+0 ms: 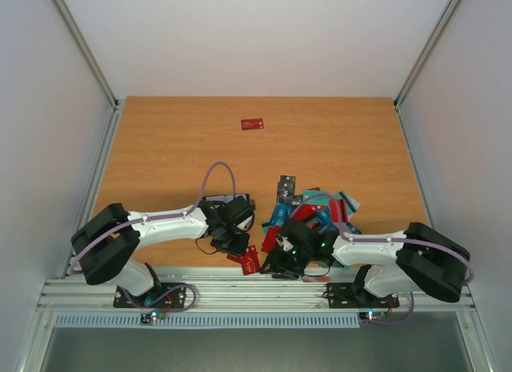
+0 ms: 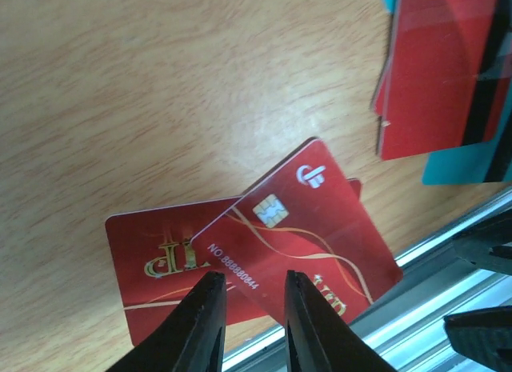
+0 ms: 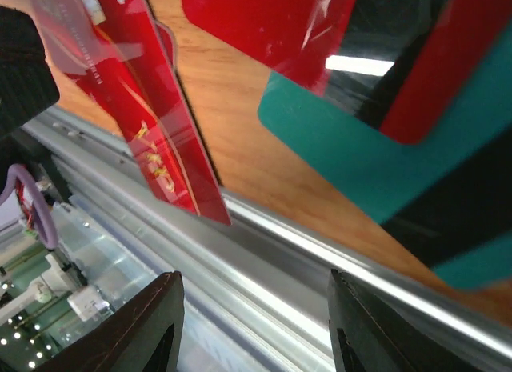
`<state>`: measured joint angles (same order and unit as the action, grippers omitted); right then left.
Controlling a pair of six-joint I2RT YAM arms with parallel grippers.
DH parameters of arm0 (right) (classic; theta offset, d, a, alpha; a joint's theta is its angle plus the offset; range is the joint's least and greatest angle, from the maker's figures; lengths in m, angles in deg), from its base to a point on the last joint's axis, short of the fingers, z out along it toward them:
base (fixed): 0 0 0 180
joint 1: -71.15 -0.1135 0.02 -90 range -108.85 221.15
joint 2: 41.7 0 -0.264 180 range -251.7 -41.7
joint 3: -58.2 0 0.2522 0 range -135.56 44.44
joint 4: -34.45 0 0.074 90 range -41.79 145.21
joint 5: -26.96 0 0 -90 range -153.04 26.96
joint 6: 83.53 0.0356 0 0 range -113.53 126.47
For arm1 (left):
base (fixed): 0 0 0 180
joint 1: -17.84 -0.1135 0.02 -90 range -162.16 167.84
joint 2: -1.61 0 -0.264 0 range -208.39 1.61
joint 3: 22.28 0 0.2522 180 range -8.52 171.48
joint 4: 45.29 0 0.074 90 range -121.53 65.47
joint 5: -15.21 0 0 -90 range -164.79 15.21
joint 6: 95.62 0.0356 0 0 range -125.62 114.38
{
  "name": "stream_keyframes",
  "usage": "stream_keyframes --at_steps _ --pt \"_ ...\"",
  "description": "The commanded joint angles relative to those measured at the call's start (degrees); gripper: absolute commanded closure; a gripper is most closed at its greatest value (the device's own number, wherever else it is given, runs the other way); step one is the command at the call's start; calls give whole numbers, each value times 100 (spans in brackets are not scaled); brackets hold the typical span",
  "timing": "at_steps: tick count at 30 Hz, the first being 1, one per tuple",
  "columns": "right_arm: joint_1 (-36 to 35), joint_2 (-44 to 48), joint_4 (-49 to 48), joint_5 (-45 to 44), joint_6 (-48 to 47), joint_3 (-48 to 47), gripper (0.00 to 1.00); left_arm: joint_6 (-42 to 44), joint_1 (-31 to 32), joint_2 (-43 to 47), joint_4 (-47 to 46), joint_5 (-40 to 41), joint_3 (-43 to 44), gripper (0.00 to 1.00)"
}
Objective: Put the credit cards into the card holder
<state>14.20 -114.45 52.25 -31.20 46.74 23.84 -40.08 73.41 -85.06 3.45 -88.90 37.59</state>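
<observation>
On the wooden table point(image 1: 176, 148) the cards point(image 1: 308, 212) lie heaped by the near rail point(image 1: 240, 286); the left gripper point(image 2: 254, 280), jaws barely parted, may knock the overhanging red card point(image 2: 320, 244) off; right gripper point(image 3: 254, 280) spread, empty.

Pale wooden worktop point(image 1: 176, 140) stretches ahead of the left tool point(image 2: 254, 278) and right tool point(image 3: 254, 280). A ribbed aluminium rail point(image 1: 240, 292) runs directly beneath the right tool, just beside the left one.

Glossy, smooth red plastic cards point(image 2: 320, 228) lie on a matt wood-grain table point(image 2: 160, 108), beside its smooth metal rail point(image 3: 320, 268).
</observation>
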Motion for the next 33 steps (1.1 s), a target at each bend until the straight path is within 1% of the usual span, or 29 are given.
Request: stream_keyframes --at_steps 1,4,8,11,16,22,26,33 --pt "-333 -499 -1098 -462 553 -76 49 243 -93 -173 -435 -257 -269 77" --pt "-434 -773 -1303 -500 628 -155 50 285 -132 -220 -573 -351 -476 78" --pt "-473 -903 -1439 -634 717 -161 50 341 -184 -312 -659 -397 -637 78" --pt "-477 -1074 -1712 -693 796 -114 50 368 -198 -398 -738 -460 -749 79" --pt "-484 -1368 -2387 -713 945 2 54 434 -213 -484 -748 -506 -812 87" --pt "-484 -1431 -2559 -793 1018 41 61 548 -222 -608 -722 -531 -814 88" --pt "-483 -1351 -2369 -830 962 -32 68 579 -222 -627 -726 -549 -818 88" --pt "-479 -1029 -1486 -837 741 -361 94 531 -231 -429 -582 -511 -764 88"
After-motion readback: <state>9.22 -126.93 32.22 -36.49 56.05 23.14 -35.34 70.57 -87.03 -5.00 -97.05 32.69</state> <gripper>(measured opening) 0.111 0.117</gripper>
